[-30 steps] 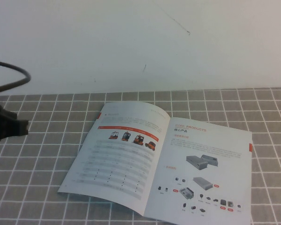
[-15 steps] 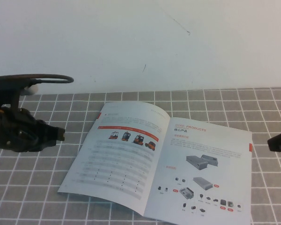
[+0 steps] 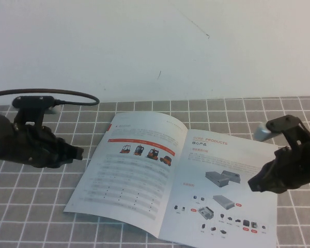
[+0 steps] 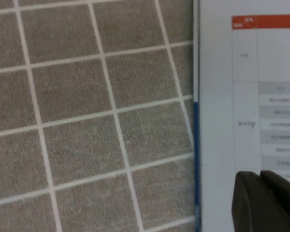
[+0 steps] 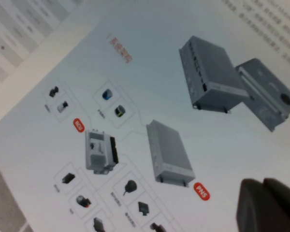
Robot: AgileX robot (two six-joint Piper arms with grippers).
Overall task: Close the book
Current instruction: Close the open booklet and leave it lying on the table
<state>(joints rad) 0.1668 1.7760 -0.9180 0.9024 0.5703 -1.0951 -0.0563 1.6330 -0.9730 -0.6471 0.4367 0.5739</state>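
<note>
We read one heading (image 3: pixel 210 140) on the open book (image 3: pixel 129 181): orange capitals ending in "PRODUCTS", atop the right-hand page (image 3: pixel 232 206), where the right gripper (image 3: pixel 251 185) hovers (the word before is too faint). Print nearest the left gripper (image 3: pixel 79 153) is far too small to read.

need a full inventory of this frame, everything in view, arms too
book: 1, white pages with red and grey print, lying open at the middle of the table
tablecloth: 1, grey with a white grid, covers the table under the book
wall: 1, white, behind the table
cable: 1, black, looping off the left arm
left pincer: 1, black, shut, at the book's left edge
right pincer: 1, black, shut, over the book's right page near its outer edge
</note>
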